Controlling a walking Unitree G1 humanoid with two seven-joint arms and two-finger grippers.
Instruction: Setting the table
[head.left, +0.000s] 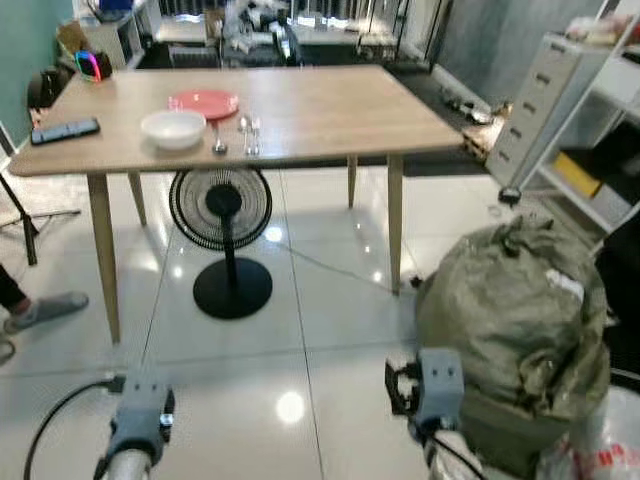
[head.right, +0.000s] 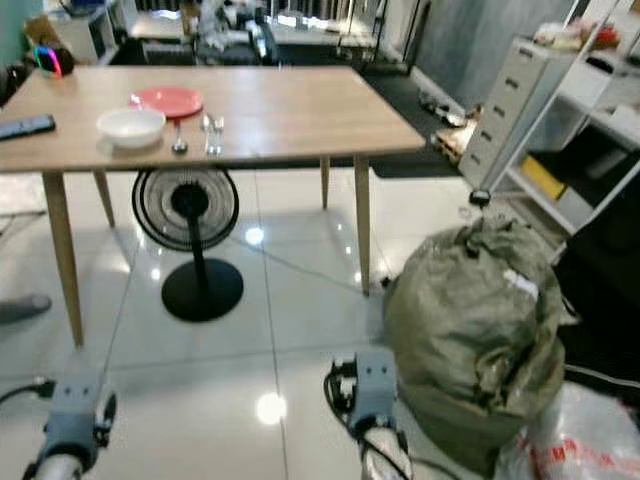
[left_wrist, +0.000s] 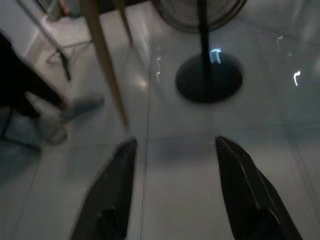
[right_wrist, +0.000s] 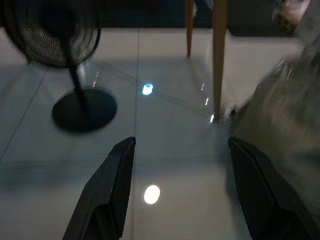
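A: Where's the tableware?
B: On the wooden table (head.left: 330, 110), near-left part: red plate (head.left: 204, 102), white bowl (head.left: 173, 128) nearer, cutlery (head.left: 247, 134) just right of the bowl.
A: Grippers?
B: Left gripper (left_wrist: 172, 190) & right gripper (right_wrist: 180, 192) both low over the floor, fingers spread, holding nothing.
A: Risks?
B: Prob the walk in. Floor fan (head.left: 225, 235) stands under the table's near edge, big green sack (head.left: 515, 330) close on the right; could clip either.
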